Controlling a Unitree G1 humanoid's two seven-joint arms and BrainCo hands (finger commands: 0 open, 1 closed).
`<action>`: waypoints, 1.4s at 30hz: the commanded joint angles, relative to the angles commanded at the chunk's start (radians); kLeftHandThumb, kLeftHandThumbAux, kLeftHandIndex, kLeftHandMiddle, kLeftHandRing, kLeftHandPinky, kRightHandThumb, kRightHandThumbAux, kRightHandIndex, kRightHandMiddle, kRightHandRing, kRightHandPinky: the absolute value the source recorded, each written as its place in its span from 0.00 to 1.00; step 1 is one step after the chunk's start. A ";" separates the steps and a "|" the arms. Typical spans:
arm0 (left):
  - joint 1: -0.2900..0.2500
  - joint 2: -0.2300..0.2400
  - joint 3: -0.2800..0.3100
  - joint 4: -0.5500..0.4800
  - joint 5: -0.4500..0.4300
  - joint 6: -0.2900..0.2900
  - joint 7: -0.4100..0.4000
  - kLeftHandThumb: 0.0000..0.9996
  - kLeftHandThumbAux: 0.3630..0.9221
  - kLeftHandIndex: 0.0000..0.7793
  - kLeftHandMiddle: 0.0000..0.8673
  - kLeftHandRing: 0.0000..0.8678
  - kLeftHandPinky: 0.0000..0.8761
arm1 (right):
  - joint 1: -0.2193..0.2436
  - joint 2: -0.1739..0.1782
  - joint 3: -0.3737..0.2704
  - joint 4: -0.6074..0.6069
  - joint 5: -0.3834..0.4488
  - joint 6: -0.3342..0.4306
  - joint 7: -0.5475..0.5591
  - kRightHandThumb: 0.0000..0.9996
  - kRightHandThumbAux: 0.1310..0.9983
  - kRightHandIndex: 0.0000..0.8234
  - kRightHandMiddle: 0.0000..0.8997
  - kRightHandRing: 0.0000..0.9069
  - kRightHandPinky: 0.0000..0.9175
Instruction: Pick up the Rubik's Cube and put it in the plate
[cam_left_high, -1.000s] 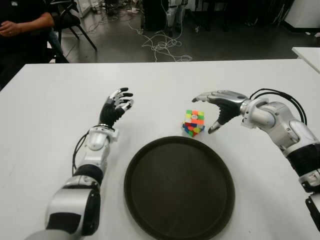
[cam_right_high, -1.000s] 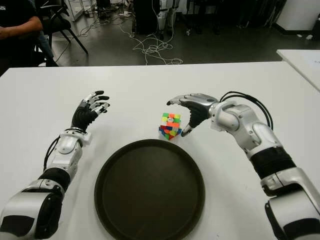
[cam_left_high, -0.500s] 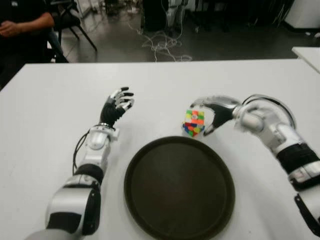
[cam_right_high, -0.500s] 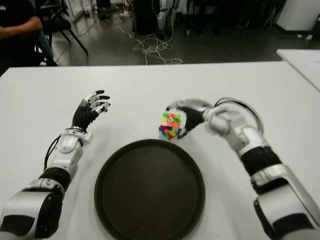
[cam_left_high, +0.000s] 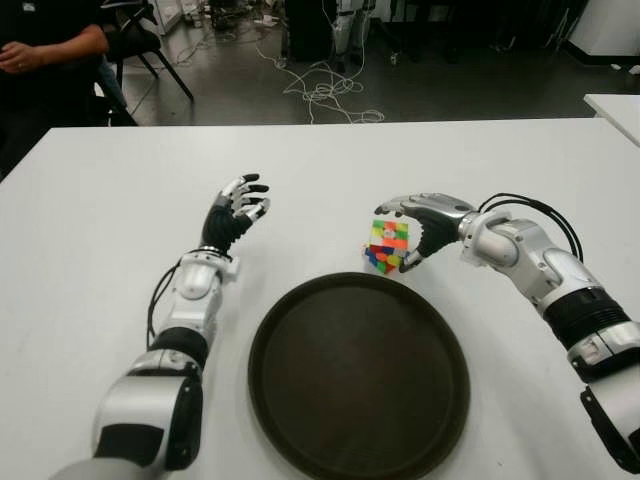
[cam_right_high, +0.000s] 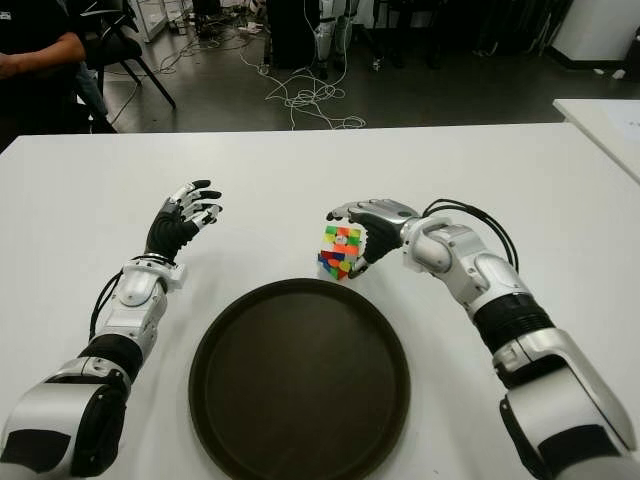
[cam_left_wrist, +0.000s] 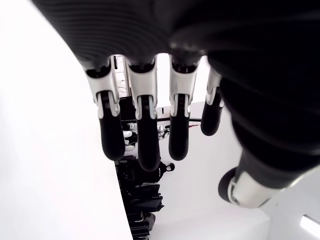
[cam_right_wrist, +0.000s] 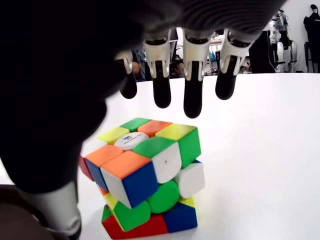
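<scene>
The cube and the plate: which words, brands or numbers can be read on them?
Cube: a small dark logo on its white centre sticker, too blurred to read.
Plate: no text.
Hands, table: no legible text.

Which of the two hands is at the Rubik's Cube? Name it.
The right hand: its fingers arch over the Rubik's Cube, just beyond the plate. The left hand shows well off to the cube's left, fingers spread, holding nothing.
</scene>
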 joint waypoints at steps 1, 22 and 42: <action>0.000 0.000 0.000 0.000 0.000 0.001 0.000 0.30 0.63 0.26 0.33 0.36 0.37 | 0.000 0.001 0.000 0.001 -0.001 0.000 -0.001 0.00 0.74 0.25 0.24 0.24 0.23; -0.002 -0.001 -0.006 0.000 0.010 0.011 0.006 0.28 0.63 0.26 0.33 0.36 0.38 | 0.003 0.018 0.016 0.005 -0.014 0.029 -0.020 0.00 0.75 0.28 0.26 0.25 0.22; -0.001 -0.004 -0.006 -0.005 0.003 0.023 -0.001 0.28 0.64 0.27 0.33 0.35 0.36 | -0.007 0.042 0.041 0.065 -0.021 0.011 -0.052 0.00 0.75 0.25 0.24 0.24 0.22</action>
